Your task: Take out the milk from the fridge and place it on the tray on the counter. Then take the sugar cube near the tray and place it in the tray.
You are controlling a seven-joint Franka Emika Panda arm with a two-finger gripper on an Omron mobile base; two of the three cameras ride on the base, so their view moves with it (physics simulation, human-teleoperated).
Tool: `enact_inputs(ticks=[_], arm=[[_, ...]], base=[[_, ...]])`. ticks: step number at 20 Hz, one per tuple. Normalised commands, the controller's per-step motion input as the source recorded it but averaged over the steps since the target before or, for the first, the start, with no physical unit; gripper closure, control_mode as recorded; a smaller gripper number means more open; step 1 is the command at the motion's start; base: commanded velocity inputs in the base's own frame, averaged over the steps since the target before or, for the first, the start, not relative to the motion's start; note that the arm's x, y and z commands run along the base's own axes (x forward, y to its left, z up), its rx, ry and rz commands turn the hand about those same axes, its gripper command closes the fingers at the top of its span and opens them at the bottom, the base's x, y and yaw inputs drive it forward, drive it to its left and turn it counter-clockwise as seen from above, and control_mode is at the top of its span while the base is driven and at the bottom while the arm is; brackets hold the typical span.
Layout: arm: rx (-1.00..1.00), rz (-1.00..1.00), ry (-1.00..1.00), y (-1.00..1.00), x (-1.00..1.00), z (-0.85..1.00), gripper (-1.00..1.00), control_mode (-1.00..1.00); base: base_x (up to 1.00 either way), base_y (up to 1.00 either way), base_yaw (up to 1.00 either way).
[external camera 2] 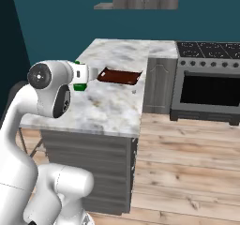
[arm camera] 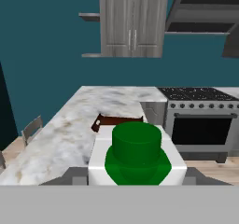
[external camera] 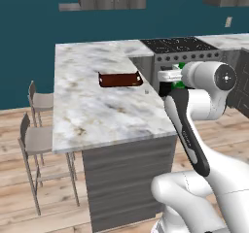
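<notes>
While the arm reaches level over the counter's near edge, findings read as follows.
Gripper (external camera 2: 85, 74): jaws part-open, closed on the milk carton.
Milk carton (arm camera: 137, 158): held in the fingers, green cap toward the hand camera, above the counter (external camera: 97, 110), short of the tray.
Tray (external camera: 120, 79): flat on the counter, further along.
Sugar cube (external camera: 147, 91): on the counter, just beside the tray's corner.
Stove (external camera 2: 208, 78): right of the counter.
</notes>
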Motion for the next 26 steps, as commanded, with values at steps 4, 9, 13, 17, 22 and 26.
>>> enact_inputs(ticks=[4,9,13,17,22,26], arm=[[0.0,0.0,0.0,0.0,0.0,0.0,1.0,1.0],[0.0,0.0,0.0,0.0,0.0,0.0,1.0,1.0],[0.0,0.0,0.0,0.0,0.0,0.0,1.0,1.0],[0.0,0.0,0.0,0.0,0.0,0.0,1.0,1.0],[0.0,0.0,0.0,0.0,0.0,0.0,1.0,1.0],[0.0,0.0,0.0,0.0,0.0,0.0,1.0,1.0]], base=[[0.0,-0.98,0.59],[0.0,-1.0,0.4],[0.0,-1.0,0.37],[0.0,-1.0,0.37],[0.33,-1.0,0.37],[0.57,-1.0,0.42]])
